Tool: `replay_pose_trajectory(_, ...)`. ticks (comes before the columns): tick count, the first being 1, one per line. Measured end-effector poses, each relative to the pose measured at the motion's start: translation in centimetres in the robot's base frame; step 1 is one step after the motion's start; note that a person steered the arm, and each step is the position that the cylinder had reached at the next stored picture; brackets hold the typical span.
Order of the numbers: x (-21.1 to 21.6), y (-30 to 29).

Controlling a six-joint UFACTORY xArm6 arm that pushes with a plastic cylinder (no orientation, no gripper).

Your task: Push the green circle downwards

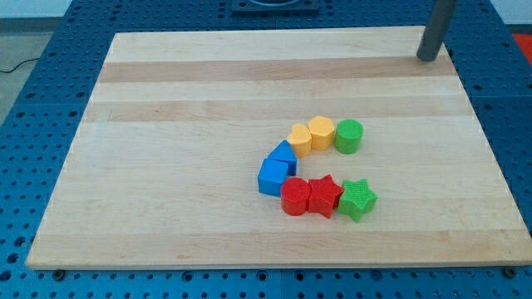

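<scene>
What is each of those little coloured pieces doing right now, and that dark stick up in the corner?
My tip: at the view's top right, far from all blocks.
Green circle: upright, touching the yellow hexagon.
Yellow hexagon: between green circle and yellow heart.
Yellow heart: beside the hexagon.
Blue blocks: two, pressed together.
Red circle: against the red star.
Red star: between red circle and green star.
Green star: end of the lower row.

Pale wooden board (208, 75) on a blue perforated table (33, 91), evenly lit.
</scene>
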State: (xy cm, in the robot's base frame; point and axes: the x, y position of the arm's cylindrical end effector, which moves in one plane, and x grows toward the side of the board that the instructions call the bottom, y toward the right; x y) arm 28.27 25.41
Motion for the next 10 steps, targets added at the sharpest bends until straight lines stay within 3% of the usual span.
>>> replay_pose_trajectory(2,4.0,-0.2)
replay_pose_trajectory(4,4.9,-0.2)
replay_pose_trajectory(8,16.8,-0.5)
replay_pose_trajectory(10,20.1,-1.7)
